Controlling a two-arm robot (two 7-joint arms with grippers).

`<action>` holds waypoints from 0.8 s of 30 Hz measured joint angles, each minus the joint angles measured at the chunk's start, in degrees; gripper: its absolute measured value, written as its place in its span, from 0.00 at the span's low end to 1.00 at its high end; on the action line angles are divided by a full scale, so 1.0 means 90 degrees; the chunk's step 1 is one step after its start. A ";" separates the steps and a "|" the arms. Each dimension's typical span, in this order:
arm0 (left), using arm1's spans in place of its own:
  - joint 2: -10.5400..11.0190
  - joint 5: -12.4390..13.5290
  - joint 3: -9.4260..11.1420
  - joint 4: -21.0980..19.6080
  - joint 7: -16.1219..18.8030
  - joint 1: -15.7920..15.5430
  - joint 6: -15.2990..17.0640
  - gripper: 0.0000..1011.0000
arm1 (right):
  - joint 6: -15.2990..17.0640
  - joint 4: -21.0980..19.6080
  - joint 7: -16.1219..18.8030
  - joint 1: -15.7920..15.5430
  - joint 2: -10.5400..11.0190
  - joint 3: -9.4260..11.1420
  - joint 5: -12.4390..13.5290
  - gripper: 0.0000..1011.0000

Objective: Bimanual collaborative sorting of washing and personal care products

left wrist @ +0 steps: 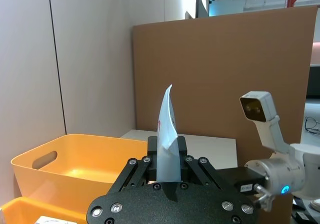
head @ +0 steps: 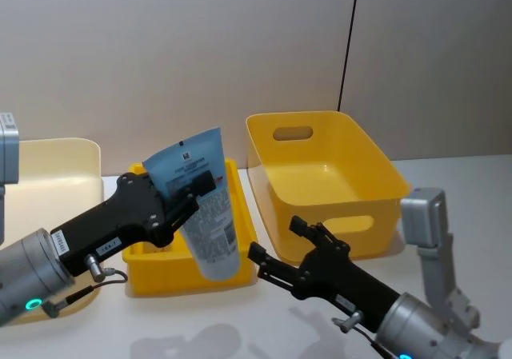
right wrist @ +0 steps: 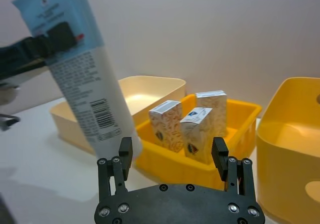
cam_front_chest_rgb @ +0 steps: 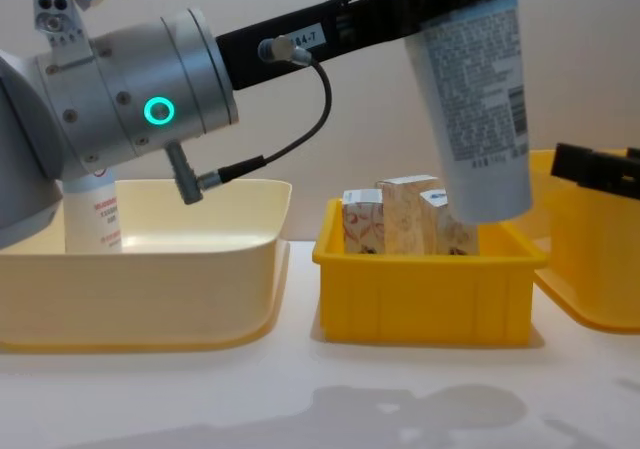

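My left gripper [head: 190, 189] is shut on the upper part of a tall pale-blue squeeze tube [head: 204, 215], which it holds in the air, slightly tilted, crimped end up. The tube [cam_front_chest_rgb: 475, 99] hangs over the right side of a small yellow tray [cam_front_chest_rgb: 430, 289] that holds three beige floral cartons [cam_front_chest_rgb: 400, 214]. My right gripper [right wrist: 172, 151] stands open just in front of the tube [right wrist: 85, 69] and the cartons [right wrist: 167, 124], with nothing between its fingers. A white bottle with red print [cam_front_chest_rgb: 90, 214] stands in the cream bin [cam_front_chest_rgb: 150, 289] at the left.
A large yellow bin with handle cut-outs [head: 320, 175] sits to the right of the small tray [head: 192, 279], close to my right arm. The cream bin [head: 56, 175] lies at the far left. Bare white table runs along the front edge.
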 joint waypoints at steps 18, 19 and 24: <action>-0.0008 -0.0011 0.0024 -0.0001 -0.0031 0.0001 0.0000 0.20 | 0.0539 -0.0322 0.1172 -0.0198 0.0695 0.0459 0.1200 0.99; -0.0008 -0.0011 0.0025 -0.0001 -0.0031 0.0001 0.0000 0.20 | 0.0539 -0.0324 0.1174 -0.0181 0.0698 0.0456 0.1204 0.99; -0.0008 -0.0011 0.0028 -0.0001 -0.0035 0.0000 0.0000 0.20 | 0.0514 -0.0325 0.1169 -0.0076 0.0698 0.0394 0.1200 0.99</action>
